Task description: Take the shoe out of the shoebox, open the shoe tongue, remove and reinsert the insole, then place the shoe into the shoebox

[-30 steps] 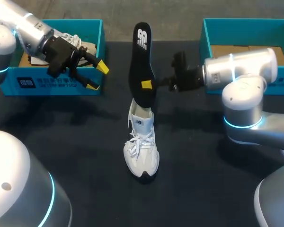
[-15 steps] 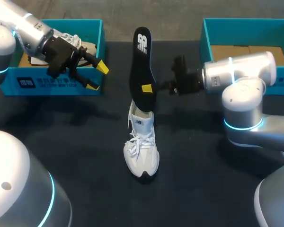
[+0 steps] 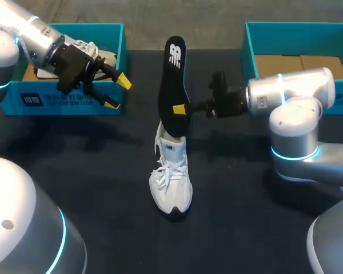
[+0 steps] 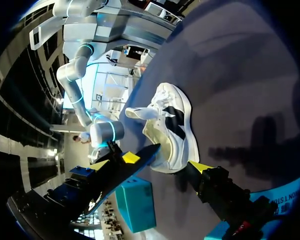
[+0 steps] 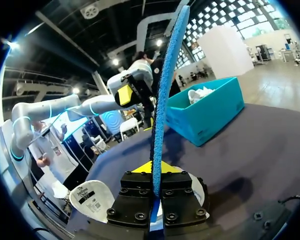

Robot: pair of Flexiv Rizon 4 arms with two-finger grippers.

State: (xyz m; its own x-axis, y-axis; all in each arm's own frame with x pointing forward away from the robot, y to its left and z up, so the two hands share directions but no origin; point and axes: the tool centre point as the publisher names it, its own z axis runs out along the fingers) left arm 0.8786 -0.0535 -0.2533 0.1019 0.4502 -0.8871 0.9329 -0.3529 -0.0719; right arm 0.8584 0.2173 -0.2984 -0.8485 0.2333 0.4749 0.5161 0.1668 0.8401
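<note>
Matt black insole (image 3: 171, 85) (rough blue underside); white cloth shoe (image 3: 171, 180).

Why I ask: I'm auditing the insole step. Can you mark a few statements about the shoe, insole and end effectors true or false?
1. The right end effector is shut on the insole. True.
2. The shoe sits inside a shoebox. False: it stands on the black table.
3. The left end effector is open and holds nothing. True.
4. The insole lies flat on the table. False: it is held on end, its lower end at the shoe's opening.
</note>
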